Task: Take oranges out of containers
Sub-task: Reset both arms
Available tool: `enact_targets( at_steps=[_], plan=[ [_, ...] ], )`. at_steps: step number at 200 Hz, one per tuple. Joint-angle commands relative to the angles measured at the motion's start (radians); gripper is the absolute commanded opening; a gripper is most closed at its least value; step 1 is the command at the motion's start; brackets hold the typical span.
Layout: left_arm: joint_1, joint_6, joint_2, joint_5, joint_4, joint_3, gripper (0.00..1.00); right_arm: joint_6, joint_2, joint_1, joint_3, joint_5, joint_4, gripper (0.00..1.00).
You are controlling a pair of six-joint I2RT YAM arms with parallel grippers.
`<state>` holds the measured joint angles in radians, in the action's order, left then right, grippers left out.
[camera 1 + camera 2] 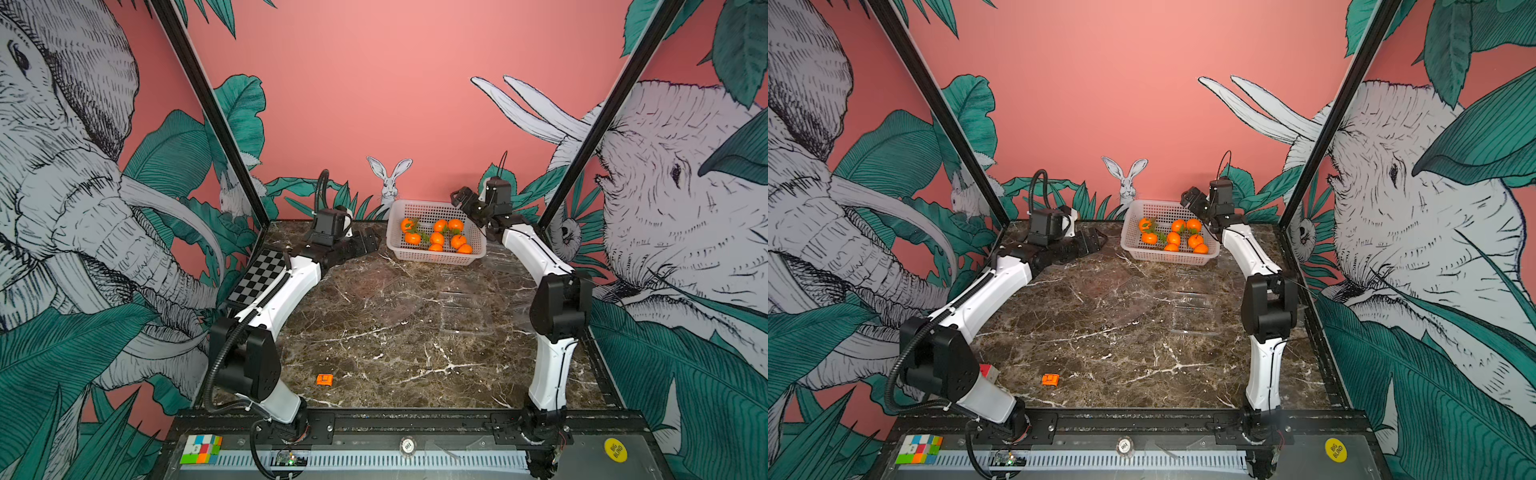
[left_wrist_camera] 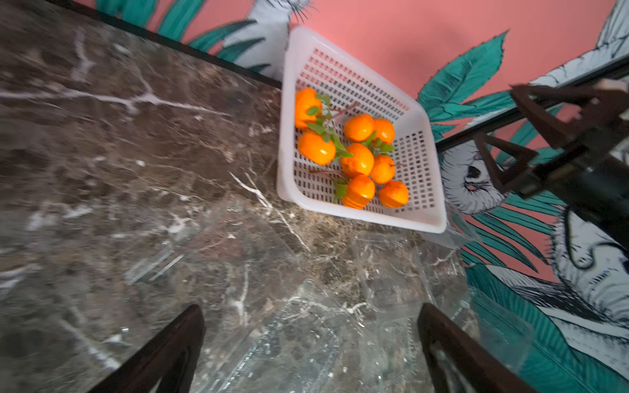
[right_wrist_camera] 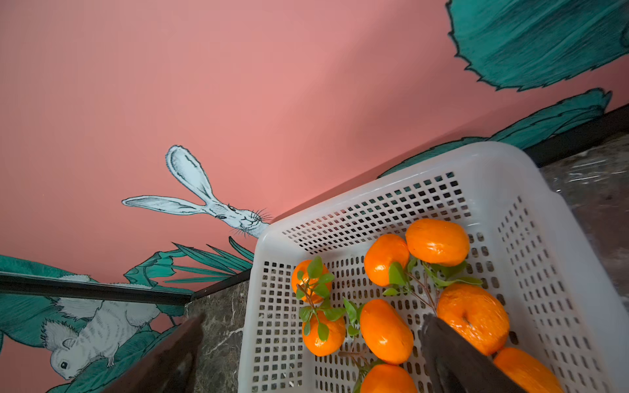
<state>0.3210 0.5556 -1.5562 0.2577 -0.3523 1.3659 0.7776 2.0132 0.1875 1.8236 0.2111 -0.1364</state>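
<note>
The left claw sits high over the desk, spread wide and empty. The oranges lie in the white basket; the clear containers stand empty before it. The right claw hangs released above the basket.

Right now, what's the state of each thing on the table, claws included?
oranges: all eight in the white basket
containers: empty, on the table
left claw: open, empty
right claw: open, empty, over the white basket
orange block: lying alone on the table
</note>
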Motion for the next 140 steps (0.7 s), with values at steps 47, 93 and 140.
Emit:
enact_targets(
  at_steps=[47,93,140],
  plan=[
    [-0.292,-0.092,0.116,-0.106,-0.014,-0.154,0.99,-0.214,-0.344,-0.025,-0.393,-0.221,-0.036,0.99],
    [-0.380,-0.189,0.101,-0.366,0.018,-0.230,0.99,-0.173,-0.504,-0.111,-0.668,-0.296,0.020,0.99],
    [-0.382,-0.224,0.156,-0.661,0.270,-0.465,0.99,-0.240,-0.616,-0.117,-0.838,-0.523,0.073,0.99]
  ],
)
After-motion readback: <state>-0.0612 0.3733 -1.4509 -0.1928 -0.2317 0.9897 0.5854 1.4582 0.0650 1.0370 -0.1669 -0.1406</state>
